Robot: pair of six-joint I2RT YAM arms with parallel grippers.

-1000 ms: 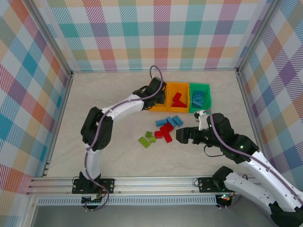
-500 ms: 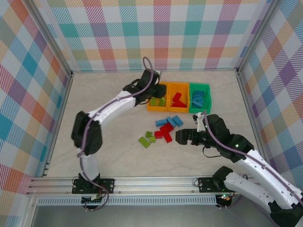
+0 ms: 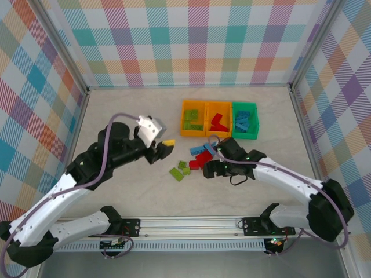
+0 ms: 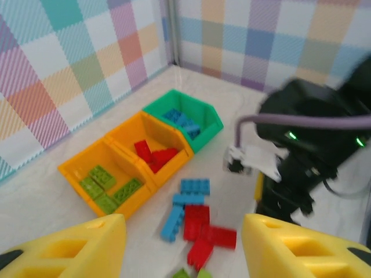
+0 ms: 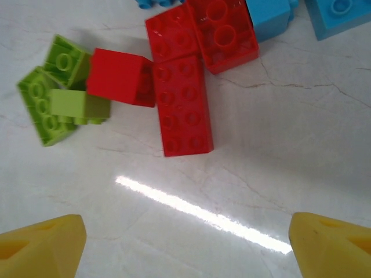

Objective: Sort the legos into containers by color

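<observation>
The three containers (image 3: pixel 220 103) stand in one row close to the far edge of the table (image 3: pixel 116 110), right of its middle and parallel to that edge. The left orange bin holds lime bricks, the middle orange bin red ones, the green bin light blue ones. Checked walls (image 3: pixel 197 40) close the table at the left, far and right edges. The loose legos (image 3: pixel 200 157) lie in a small cluster near the table's middle. The left half and the strip along the near edge are bare — much open room there.

The left gripper (image 4: pixel 182 249) is raised just left of the cluster, its fingers apart with nothing between them. The right gripper (image 5: pixel 185 246) hangs low over the red bricks, jaws wide and empty.

The right wrist view shows detail the top view does not resolve — a long red brick (image 5: pixel 182 104) lies flat, studs up, its long axis pointing away from the fingertips, touching red neighbours. The left wrist view shows the bins' insides at a slant and the dark right arm (image 4: pixel 301 116) beside the cluster.
</observation>
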